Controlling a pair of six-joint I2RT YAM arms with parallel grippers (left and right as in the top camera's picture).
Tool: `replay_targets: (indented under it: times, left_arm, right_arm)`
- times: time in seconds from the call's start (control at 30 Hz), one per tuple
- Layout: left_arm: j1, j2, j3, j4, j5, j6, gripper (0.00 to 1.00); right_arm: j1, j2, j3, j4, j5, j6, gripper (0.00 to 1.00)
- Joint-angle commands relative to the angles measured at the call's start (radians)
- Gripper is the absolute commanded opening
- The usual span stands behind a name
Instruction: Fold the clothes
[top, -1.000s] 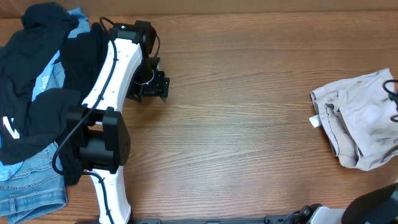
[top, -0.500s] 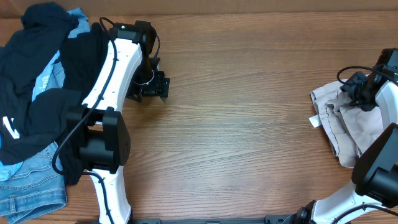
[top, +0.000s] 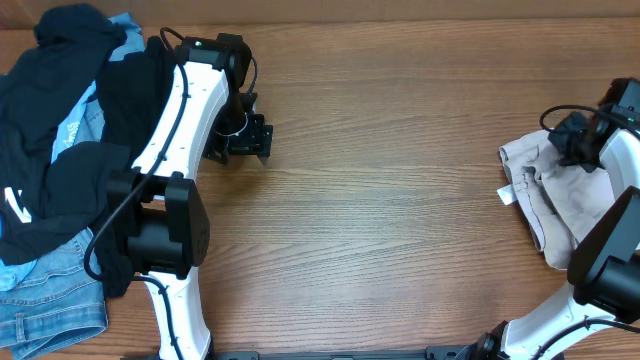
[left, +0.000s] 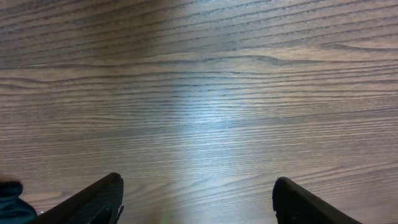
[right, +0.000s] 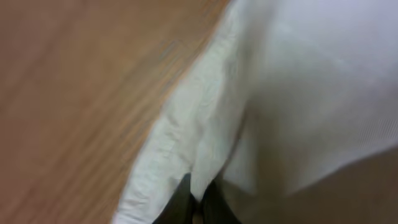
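Observation:
Light beige shorts lie crumpled at the table's right edge, a small white tag at their left side. My right gripper is down on their upper part, shut on a fold of the pale fabric pinched between its fingertips. A pile of black, light-blue and denim clothes lies at the far left. Just right of that pile my left gripper is low over bare wood, and the left wrist view shows it open with nothing between the fingers.
The wooden table stretches between the two arms. The left arm's white links rise beside the clothes pile. The right arm's links cover part of the shorts at the right edge.
The right arm has come into view over the beige shorts, lowered onto their upper part, and its jaws have closed on the fabric. The left arm has stayed put.

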Motion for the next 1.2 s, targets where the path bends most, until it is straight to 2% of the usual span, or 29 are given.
replay_targets:
  times: [0.0, 0.17, 0.3, 0.37, 0.4, 0.47, 0.53, 0.57, 0.63, 0.67, 0.8, 0.9, 1.0, 1.07, 1.17]
  left_arm:
    - [-0.008, -0.011, 0.01, -0.002, 0.011, 0.003, 0.8]
    - [-0.007, -0.011, 0.01, -0.002, 0.011, 0.004, 0.8]
    - [-0.007, -0.011, 0.01, -0.002, 0.011, 0.004, 0.8]
    - [-0.007, -0.011, 0.01, -0.002, 0.011, 0.004, 0.8]
    - [-0.007, -0.011, 0.01, -0.002, 0.011, 0.004, 0.8]
    - [-0.007, -0.011, 0.01, -0.002, 0.011, 0.004, 0.8]
    - [-0.007, -0.011, 0.01, -0.002, 0.009, 0.005, 0.8]
    - [-0.007, -0.011, 0.01, -0.002, 0.007, 0.005, 0.81]
    - [-0.007, -0.011, 0.01, -0.002, 0.007, 0.006, 0.81]
    - [-0.007, -0.011, 0.01, -0.002, 0.008, 0.009, 0.81]
    - [-0.007, -0.011, 0.01, 0.009, 0.008, 0.013, 0.82]
    - [-0.007, -0.011, 0.01, 0.013, 0.008, 0.013, 0.82]
    - [-0.007, -0.011, 0.01, 0.012, 0.008, 0.012, 0.82]
    - [-0.007, -0.011, 0.01, 0.011, 0.008, 0.012, 0.82]
    - [-0.007, -0.011, 0.01, 0.005, 0.008, 0.013, 0.82]
  right_arm:
    - [0.035, -0.074, 0.134, -0.012, -0.164, -0.104, 0.04]
    - [0.106, -0.024, 0.113, -0.032, -0.103, -0.113, 0.05]
    - [0.116, 0.065, 0.113, -0.109, -0.103, -0.113, 0.18]
    - [0.116, 0.069, 0.113, -0.168, -0.105, -0.116, 0.2]
    - [0.116, 0.066, 0.113, -0.199, -0.126, -0.135, 0.24]
    - [0.116, 0.057, 0.115, -0.252, -0.275, -0.278, 0.32]
    - [0.112, 0.025, 0.142, -0.31, -0.406, -0.356, 0.36]
    - [0.087, -0.019, 0.175, -0.312, -0.489, -0.339, 0.41]
    - [-0.008, -0.067, 0.203, -0.254, -0.563, -0.143, 0.53]
    - [-0.068, -0.068, 0.201, -0.217, -0.62, -0.094, 0.59]
    - [-0.229, -0.001, 0.18, -0.162, -0.639, -0.058, 0.71]
    - [-0.262, 0.145, 0.18, -0.199, -0.66, -0.074, 0.72]
    - [-0.259, 0.34, 0.18, -0.275, -0.779, -0.193, 0.72]
    - [-0.258, 0.451, 0.18, -0.334, -0.79, -0.217, 0.73]
    - [-0.267, 0.469, 0.184, -0.386, -0.815, -0.238, 0.7]
